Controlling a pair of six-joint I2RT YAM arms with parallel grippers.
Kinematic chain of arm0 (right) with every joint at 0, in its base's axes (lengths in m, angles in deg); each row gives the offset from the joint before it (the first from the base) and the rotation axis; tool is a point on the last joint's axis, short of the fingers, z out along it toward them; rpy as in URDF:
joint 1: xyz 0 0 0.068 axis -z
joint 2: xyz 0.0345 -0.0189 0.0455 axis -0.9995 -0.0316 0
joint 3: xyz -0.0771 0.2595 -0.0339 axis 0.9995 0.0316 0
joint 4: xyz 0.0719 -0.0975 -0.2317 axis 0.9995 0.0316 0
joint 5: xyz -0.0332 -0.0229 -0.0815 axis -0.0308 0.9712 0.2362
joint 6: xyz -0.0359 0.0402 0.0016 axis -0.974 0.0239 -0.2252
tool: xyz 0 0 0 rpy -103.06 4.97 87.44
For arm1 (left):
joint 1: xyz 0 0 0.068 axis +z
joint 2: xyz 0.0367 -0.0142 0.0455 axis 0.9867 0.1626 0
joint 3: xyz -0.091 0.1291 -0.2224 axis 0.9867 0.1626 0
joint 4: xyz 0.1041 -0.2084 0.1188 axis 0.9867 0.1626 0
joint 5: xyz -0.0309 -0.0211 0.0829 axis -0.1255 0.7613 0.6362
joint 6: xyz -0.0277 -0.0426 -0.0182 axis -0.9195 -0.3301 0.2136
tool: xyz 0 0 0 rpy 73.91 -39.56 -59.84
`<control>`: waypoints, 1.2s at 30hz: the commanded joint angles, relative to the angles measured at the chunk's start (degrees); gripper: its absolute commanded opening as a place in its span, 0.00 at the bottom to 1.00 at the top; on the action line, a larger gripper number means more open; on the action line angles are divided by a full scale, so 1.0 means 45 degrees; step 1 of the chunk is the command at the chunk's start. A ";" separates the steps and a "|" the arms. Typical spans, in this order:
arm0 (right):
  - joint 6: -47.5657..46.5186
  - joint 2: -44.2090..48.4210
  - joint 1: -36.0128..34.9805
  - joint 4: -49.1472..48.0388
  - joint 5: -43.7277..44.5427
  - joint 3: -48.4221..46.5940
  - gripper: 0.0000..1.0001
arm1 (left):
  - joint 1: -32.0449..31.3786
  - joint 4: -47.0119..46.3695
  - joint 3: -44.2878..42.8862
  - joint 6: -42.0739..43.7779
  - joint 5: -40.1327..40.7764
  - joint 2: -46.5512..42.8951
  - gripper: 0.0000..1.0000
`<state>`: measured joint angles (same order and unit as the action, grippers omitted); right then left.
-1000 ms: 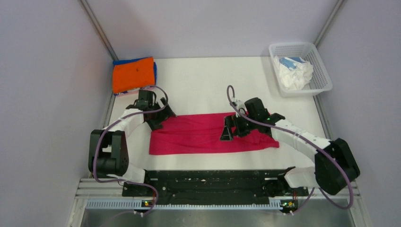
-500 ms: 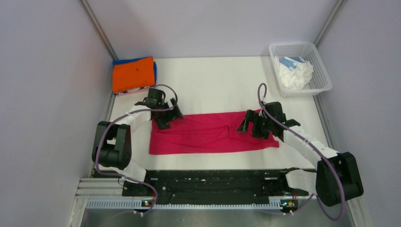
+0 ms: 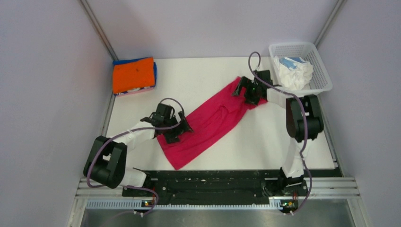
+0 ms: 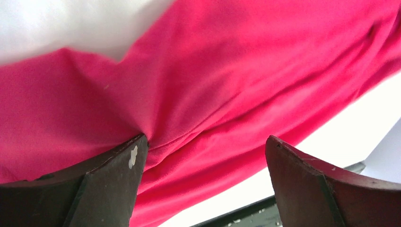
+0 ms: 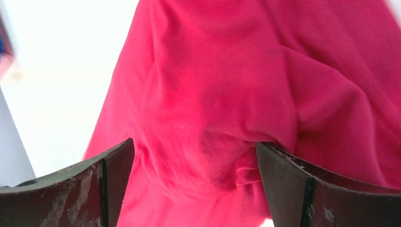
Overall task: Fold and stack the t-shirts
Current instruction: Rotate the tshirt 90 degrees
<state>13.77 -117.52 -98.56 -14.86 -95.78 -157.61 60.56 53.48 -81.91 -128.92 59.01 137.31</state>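
Here, your crimson-pink t-shirt (image 3: 213,120) lies slantwise on the tabletop (image 3: 269,137), its long axis running near-left to far-right. The left jaws stand wide toward its near end and the right jaws wide at the far end, with cloth beneath both.

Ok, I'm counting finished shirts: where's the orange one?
Top view: the orange shirt lies folded at the table's far-left corner, atop a blue shirt.
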 commanded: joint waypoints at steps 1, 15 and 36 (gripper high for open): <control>-0.1130 -0.3515 -0.0073 0.0450 -0.0470 -0.4385 0.99 | -0.1562 0.0560 0.0726 -0.1983 -0.0346 -0.0378 0.99; -0.1012 -1.0258 -0.2155 0.1158 -0.1684 -1.5078 0.99 | -0.3959 -0.0132 -0.2878 -0.0602 -0.2021 0.3484 0.99; -0.1891 0.2493 -0.2822 0.1123 0.1860 -0.1370 0.99 | -0.3832 0.4022 -0.0707 -0.0480 0.2795 -0.2953 0.95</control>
<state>2.23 -118.94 -108.57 -8.28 -92.41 -181.83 42.77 67.42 -90.82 -130.21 67.73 128.59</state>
